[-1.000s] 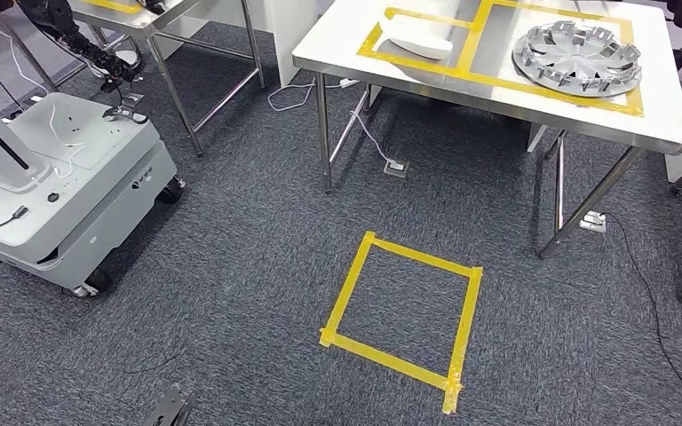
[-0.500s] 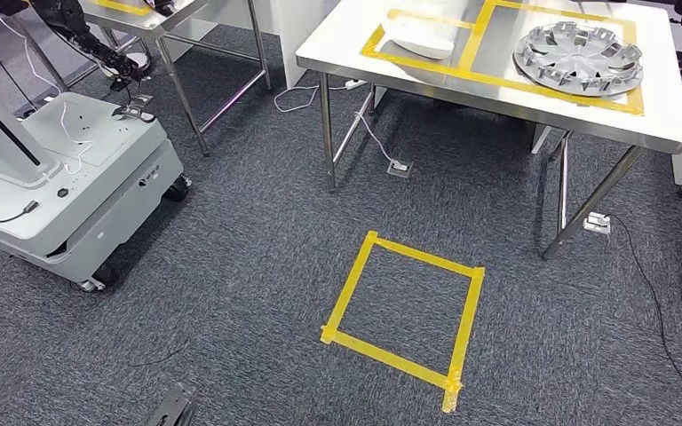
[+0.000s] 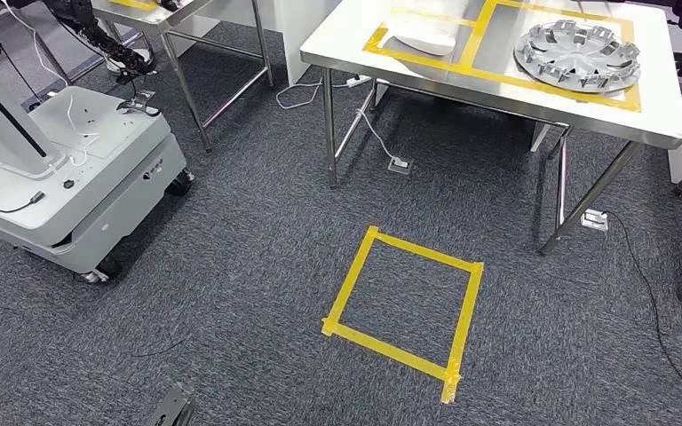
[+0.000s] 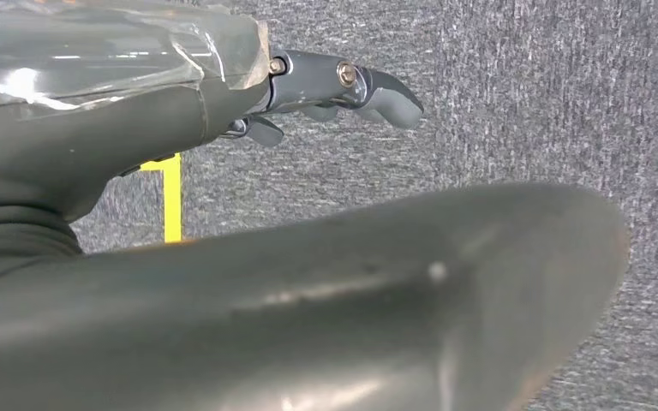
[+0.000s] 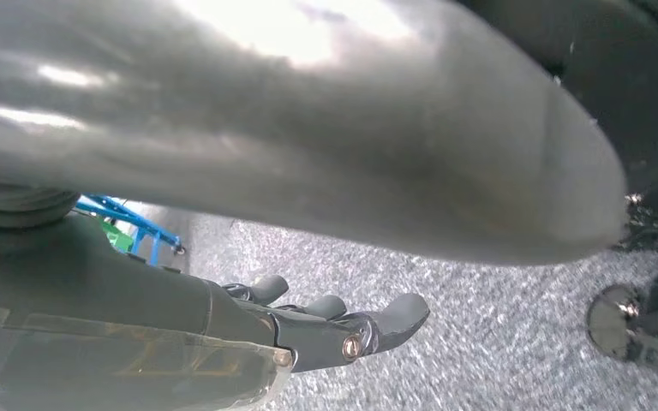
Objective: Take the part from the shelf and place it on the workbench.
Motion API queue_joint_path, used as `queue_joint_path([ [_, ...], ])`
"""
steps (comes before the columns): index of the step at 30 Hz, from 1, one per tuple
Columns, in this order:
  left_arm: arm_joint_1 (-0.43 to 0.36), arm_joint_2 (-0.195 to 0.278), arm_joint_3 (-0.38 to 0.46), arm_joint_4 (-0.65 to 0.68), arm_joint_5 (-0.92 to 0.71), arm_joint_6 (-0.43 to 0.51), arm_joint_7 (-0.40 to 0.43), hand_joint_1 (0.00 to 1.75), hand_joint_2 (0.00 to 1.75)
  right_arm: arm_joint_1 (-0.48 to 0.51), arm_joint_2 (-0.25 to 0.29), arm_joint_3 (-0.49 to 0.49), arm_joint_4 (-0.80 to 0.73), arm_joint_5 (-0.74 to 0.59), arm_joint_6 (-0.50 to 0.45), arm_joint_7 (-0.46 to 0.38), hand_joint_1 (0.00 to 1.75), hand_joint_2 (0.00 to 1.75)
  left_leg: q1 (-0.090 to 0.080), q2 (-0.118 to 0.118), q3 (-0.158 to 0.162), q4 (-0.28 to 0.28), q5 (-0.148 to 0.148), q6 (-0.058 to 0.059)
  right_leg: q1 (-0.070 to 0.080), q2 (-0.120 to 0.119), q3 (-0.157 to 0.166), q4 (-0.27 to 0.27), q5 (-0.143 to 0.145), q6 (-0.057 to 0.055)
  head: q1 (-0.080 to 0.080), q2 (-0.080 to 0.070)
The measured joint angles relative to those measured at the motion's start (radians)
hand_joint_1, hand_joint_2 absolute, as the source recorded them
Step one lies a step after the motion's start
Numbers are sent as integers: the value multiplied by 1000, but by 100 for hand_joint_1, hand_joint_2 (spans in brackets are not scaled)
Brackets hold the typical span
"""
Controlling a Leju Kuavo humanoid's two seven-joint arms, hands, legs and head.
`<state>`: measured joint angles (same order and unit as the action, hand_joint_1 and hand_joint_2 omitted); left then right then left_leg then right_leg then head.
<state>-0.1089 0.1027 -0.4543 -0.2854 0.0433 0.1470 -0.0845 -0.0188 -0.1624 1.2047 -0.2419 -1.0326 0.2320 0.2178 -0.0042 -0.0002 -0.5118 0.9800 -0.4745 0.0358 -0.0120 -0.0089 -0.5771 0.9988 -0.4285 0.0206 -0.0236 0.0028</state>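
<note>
From the head view, the workbench (image 3: 675,106) stands at the far side of the grey carpet (image 3: 231,293); on it, inside yellow tape lines, lies a silver wheel cover (image 3: 577,55), with a white part (image 3: 422,35) in the neighbouring taped field (its shape is hard to make out at this range); on the floor before the bench is a yellow tape square (image 3: 402,311); to the left stands a white wheeled cart (image 3: 71,186) with cables on top.

From the left wrist view, the left hand (image 4: 334,90) hangs over the carpet, its fingers gently curled and apart, holding nothing; a strip of yellow tape shows behind it.

From the right wrist view, the right hand (image 5: 334,321) hangs likewise, fingers apart and empty, over carpet; both hands are well apart from the parts on the bench.
</note>
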Motion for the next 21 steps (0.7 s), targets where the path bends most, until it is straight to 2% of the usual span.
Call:
queue_joint_path([
  [1,-1,0,-1,0,0,0,0,0,0,0,0,0,0,-1,0,0,0,0,2,0,-2,-10,11,6,1,1,-12,19,-14,0,1,0],
  [2,-2,-1,-2,0,0,0,0,0,0,0,-1,0,0,-2,0,0,0,0,5,0,-6,-18,22,11,2,3,-31,59,-41,-3,2,0],
  [4,-3,-3,-5,0,-1,0,0,0,0,0,-2,0,0,-4,0,0,0,0,4,0,-22,-20,35,16,-1,5,-86,191,-113,-11,2,0],
  [5,-2,-4,-7,0,-1,0,0,0,0,1,-2,0,0,-5,0,0,0,0,3,0,-30,-19,40,15,-2,5,-106,249,-138,-9,2,0],
  [6,-2,-4,-8,0,-1,0,0,0,0,1,-3,0,0,-6,0,0,0,0,2,-1,-38,-18,45,14,-3,5,-109,276,-148,-4,2,0],
  [7,-2,-5,-10,0,-1,0,1,0,0,1,-4,0,0,-6,0,0,0,0,3,-1,-44,-16,49,12,-5,5,-91,260,-142,4,2,0],
  [8,-2,-6,-11,0,-1,0,1,0,0,1,-4,0,0,-7,0,1,0,0,4,-2,-49,-12,52,10,-7,5,-52,201,-122,14,2,0],
  [9,-2,-7,-13,0,-1,0,2,0,0,1,-6,0,0,-7,0,1,0,0,4,-2,-55,-6,53,7,-10,5,-3,120,-102,21,2,0],
  [10,-3,-7,-14,0,-1,0,2,0,0,0,-6,0,0,-7,0,1,0,0,2,-2,-60,1,54,3,-9,7,36,51,-86,21,2,0],
  [11,-4,-8,-15,0,-1,0,3,0,0,0,-7,0,0,-7,0,1,0,0,1,-2,-65,8,54,-2,-8,8,61,4,-75,17,2,0],
  [12,-4,-8,-15,0,0,0,3,0,0,0,-7,0,0,-8,0,1,0,0,-1,-2,-69,12,55,-7,-6,9,70,-16,-72,10,1,0],
  [14,-4,-8,-17,0,0,0,3,0,0,1,-7,0,0,-8,0,1,0,0,0,-3,-73,14,60,-18,-5,9,64,-14,-65,-6,0,0],
  [15,-4,-8,-19,0,0,0,4,0,0,1,-6,0,0,-8,0,2,0,0,2,-3,-76,19,56,-24,-7,9,63,-15,-61,-12,1,0],
  [16,-4,-8,-20,0,0,0,4,0,0,0,-6,0,0,-8,0,2,0,0,5,-2,-85,38,40,-29,-9,8,62,-16,-56,-20,0,0],
  [17,-4,-8,-22,0,0,0,4,0,0,0,-6,0,0,-8,0,2,0,0,7,-2,-100,75,12,-35,-12,8,60,-17,-51,-26,0,0],
  [19,-4,-8,-23,0,0,0,4,0,0,1,-6,0,0,-8,0,2,0,0,11,-2,-150,206,-66,-45,-11,7,53,-16,-44,-32,-1,0],
  [20,-4,-8,-23,0,0,0,4,0,0,2,-6,0,0,-8,0,2,0,0,13,-2,-174,270,-95,-48,-9,6,49,-16,-41,-33,-1,0],
  [21,-3,-9,-24,0,0,0,4,0,0,3,-6,0,0,-8,0,2,0,0,14,-1,-186,309,-107,-49,-8,6,46,-15,-39,-33,-2,0],
])
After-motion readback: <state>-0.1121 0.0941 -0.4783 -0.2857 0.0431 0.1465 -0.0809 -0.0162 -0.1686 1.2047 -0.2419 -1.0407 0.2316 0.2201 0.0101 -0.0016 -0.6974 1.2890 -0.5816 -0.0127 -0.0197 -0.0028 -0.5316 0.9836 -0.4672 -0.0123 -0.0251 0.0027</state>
